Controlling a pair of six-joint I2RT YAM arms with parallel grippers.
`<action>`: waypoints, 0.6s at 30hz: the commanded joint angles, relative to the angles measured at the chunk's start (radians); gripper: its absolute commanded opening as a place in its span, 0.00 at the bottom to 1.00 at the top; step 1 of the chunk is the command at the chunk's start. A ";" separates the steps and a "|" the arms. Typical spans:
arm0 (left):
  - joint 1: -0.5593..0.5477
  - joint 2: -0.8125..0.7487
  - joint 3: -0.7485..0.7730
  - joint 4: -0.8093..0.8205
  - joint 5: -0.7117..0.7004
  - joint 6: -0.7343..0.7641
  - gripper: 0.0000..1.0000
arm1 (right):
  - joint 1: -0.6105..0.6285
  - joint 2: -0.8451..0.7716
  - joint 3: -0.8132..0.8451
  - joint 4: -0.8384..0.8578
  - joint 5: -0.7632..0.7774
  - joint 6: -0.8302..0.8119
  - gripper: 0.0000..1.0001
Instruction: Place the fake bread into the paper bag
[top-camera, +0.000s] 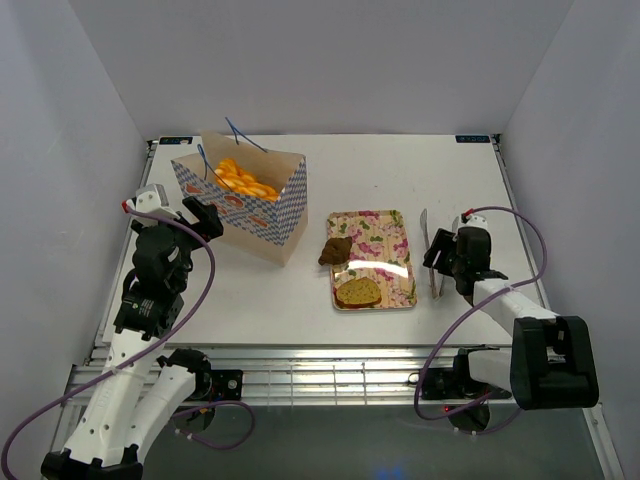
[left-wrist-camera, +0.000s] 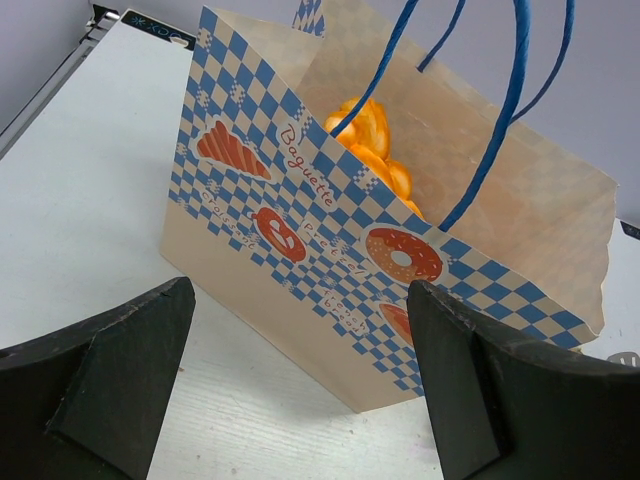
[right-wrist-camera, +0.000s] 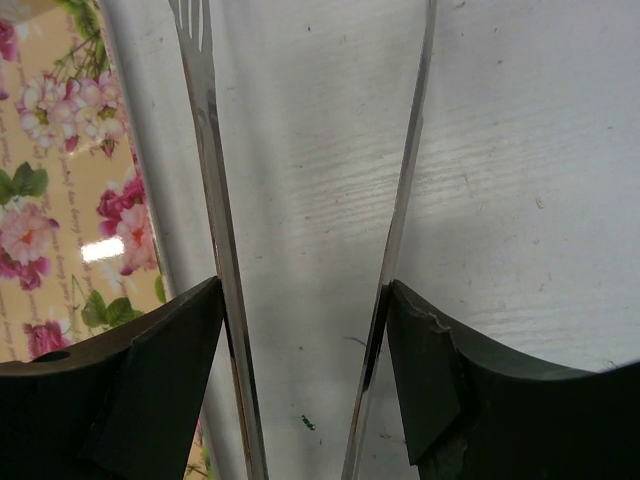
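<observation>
1. Right gripper (right-wrist-camera: 305, 300): fingers (right-wrist-camera: 150, 380) partly spread and pressed against the outer sides of the two arms of the metal tongs (right-wrist-camera: 205, 150), which it grips. One tong arm ends in fork tines, the other is a plain strip. The tongs lie just right of the floral tray (top-camera: 385, 235), with their tips spread and pointing away from the arm bases.

2. Left gripper (left-wrist-camera: 300, 300): jaws wide apart with nothing between them. It is well left of the tray, facing the printed checkered side of the paper bag (top-camera: 262, 215).

3. Paper bag: upright with its mouth open on the white table (top-camera: 400, 170), left of the tray, blue string handles raised.

4. Fake bread:
   - orange-golden pieces (top-camera: 245, 182) inside the bag
   - brown bun (top-camera: 335, 250) at the tray's left rim
   - toast slice (top-camera: 358, 292) in the tray's near left corner
</observation>
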 joint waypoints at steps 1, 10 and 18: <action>-0.003 -0.002 -0.003 0.009 0.015 -0.001 0.98 | -0.005 0.040 0.023 0.047 -0.012 0.002 0.71; -0.003 0.003 -0.003 0.009 0.029 -0.004 0.98 | -0.005 0.097 0.049 0.008 -0.003 -0.003 0.73; -0.003 0.006 -0.003 0.011 0.044 -0.004 0.98 | -0.005 0.100 0.073 -0.039 0.037 -0.018 0.77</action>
